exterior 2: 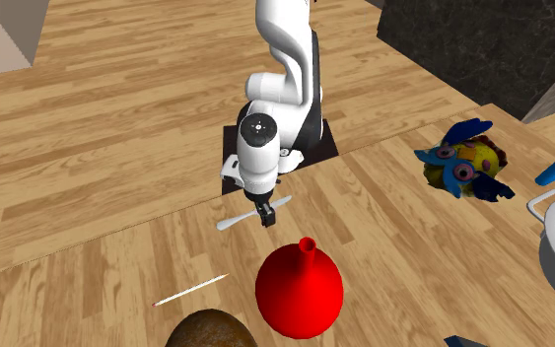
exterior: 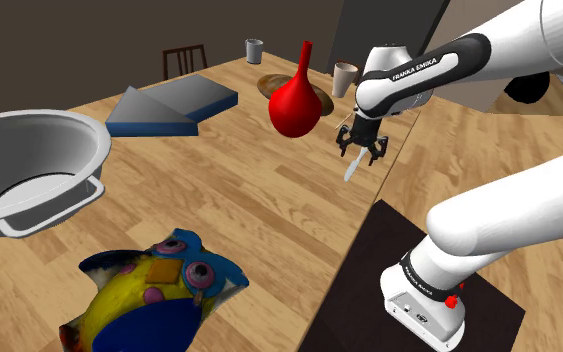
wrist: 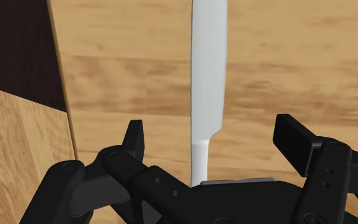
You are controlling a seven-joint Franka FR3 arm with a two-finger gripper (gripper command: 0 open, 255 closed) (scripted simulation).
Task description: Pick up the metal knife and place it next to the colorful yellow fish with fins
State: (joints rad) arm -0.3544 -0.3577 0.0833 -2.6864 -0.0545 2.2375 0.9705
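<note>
Lying on the plank-grained wooden table, one flat, pale grey knife sits between the open fingers of the black gripper, well apart from the single lumpy yellow-and-blue fish.

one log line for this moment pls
phase: reaching for knife | gripper: open over knife, above wooden table | yellow fish toy: knife not yet beside it

Handle of knife behind gripper
</note>
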